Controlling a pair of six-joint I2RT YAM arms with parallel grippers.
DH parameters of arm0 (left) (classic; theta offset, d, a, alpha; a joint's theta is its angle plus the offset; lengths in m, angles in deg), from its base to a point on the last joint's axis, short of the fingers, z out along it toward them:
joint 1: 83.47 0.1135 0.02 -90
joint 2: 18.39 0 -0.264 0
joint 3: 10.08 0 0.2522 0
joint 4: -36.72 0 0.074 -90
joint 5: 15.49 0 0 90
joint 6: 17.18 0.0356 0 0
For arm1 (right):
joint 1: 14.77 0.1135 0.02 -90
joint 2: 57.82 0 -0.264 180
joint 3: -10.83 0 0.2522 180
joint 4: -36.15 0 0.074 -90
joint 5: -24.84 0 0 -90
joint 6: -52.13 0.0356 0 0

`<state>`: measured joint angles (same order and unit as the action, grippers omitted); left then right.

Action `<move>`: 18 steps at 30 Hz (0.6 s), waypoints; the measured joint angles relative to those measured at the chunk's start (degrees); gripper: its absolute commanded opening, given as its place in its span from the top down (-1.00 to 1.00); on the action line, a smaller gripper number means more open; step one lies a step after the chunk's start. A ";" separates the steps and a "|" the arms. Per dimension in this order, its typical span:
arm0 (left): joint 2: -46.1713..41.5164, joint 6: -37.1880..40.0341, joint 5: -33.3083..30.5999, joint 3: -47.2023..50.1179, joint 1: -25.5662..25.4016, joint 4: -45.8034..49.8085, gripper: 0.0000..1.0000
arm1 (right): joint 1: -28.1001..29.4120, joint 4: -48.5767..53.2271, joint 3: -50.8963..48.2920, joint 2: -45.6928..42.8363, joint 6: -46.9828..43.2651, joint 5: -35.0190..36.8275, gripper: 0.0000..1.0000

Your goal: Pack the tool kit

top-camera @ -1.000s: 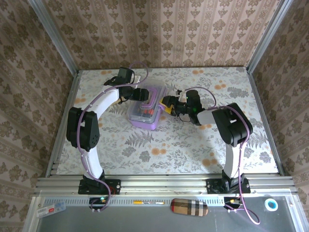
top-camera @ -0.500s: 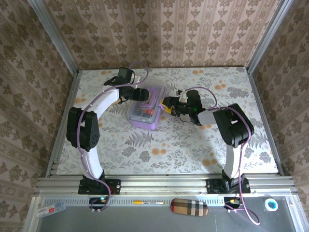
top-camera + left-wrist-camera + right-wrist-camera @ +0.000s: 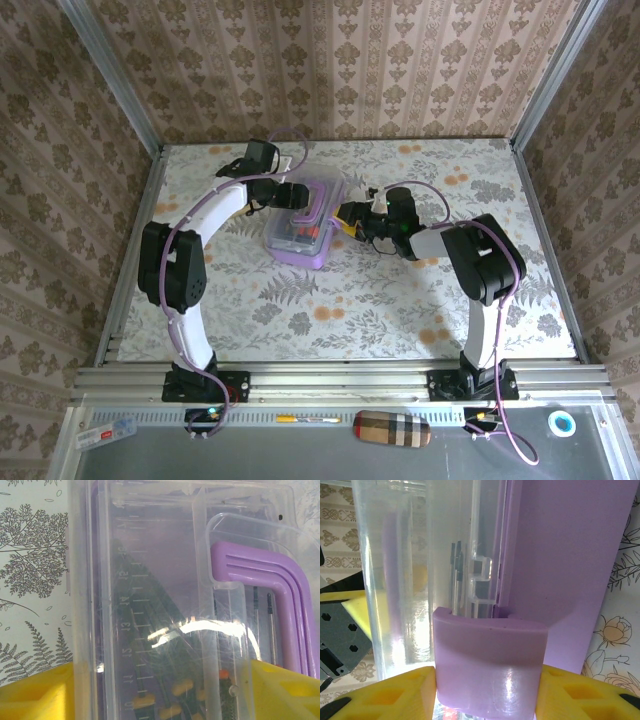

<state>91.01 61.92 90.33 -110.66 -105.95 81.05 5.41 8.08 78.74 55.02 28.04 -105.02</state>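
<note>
The tool kit box [image 3: 300, 238], translucent purple with a clear lid, sits on the table left of centre. Through the lid [image 3: 150, 580] I see black-orange screwdriver handles [image 3: 175, 687] and, beside them, the purple handle [image 3: 270, 580]. My left gripper [image 3: 290, 195] is at the box's left side. Its yellow fingers stand wide apart, closed on the lid's left part. My right gripper [image 3: 345, 215] is at the box's right side. In the right wrist view it [image 3: 487, 690] is shut on the purple latch [image 3: 490, 650], a yellow finger touching each side.
The flowered table cover [image 3: 350, 300] lies bare in front of and to the right of the box. Metal frame posts and patterned walls close in the table on three sides. A checked case [image 3: 392, 428] lies on the shelf below the arm bases.
The right gripper's fingers have closed in on the latch. The left arm and the box have not visibly moved.
</note>
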 measured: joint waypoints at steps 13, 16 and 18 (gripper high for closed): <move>0.00 0.00 -0.15 0.00 -0.07 -0.22 0.46 | -0.26 -2.21 0.00 2.16 0.02 -0.26 -0.06; 0.00 0.00 -0.39 0.00 -0.15 -0.28 0.43 | -0.33 -3.23 -0.17 2.54 0.02 -0.48 -0.08; 0.00 0.00 -0.79 0.00 -0.37 -0.28 0.42 | -0.33 -3.63 -0.52 2.56 0.02 -0.44 -0.09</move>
<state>91.01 61.92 89.54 -110.66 -106.32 80.76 5.08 4.46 78.21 57.57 28.07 -105.46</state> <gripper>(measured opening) 0.730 0.544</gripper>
